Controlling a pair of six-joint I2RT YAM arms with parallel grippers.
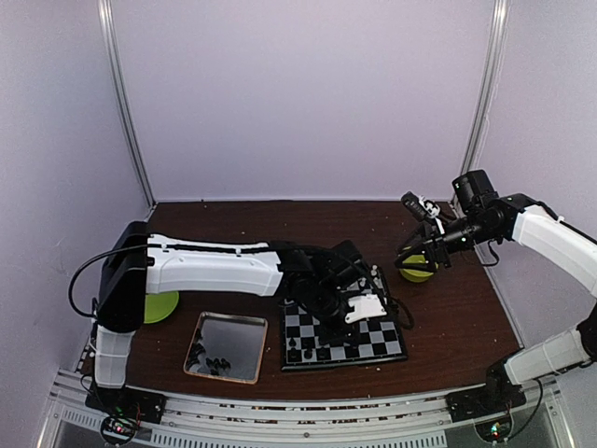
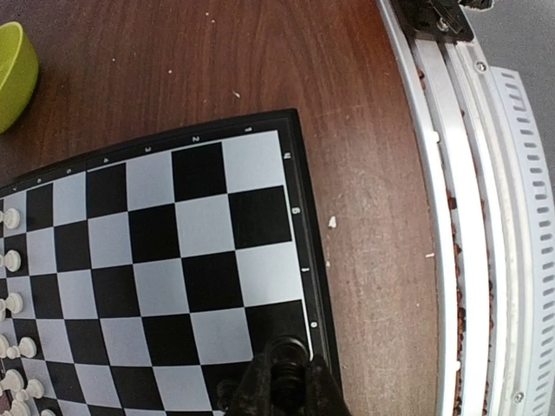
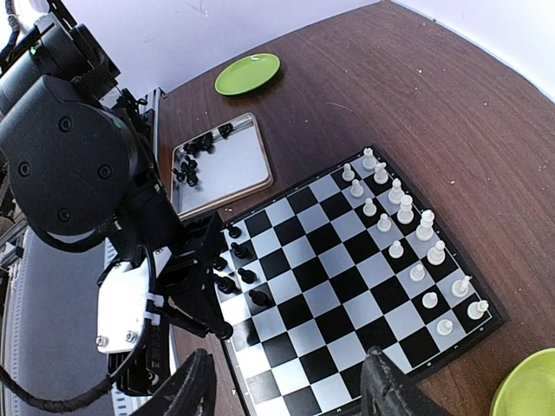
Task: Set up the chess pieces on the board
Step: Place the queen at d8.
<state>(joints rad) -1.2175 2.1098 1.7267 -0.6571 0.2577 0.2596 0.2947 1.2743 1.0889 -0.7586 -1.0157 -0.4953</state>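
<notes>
The board [image 3: 347, 277] lies flat on the bench, black and silvery-grey checks inside a thin black rim. The white pieces [image 3: 405, 211] stand upright in two rows along one edge. Along the opposite edge a few black pieces [image 3: 241, 253] stand in two part-filled rows. A lone black piece [image 2: 289, 354] is over the middle of the board's near edge, pinched between the fingers of my left tool [image 2: 288, 371]. The loose black pieces [image 3: 192, 156] sit clustered in the metal tray [image 3: 234, 169] beside the board.
</notes>
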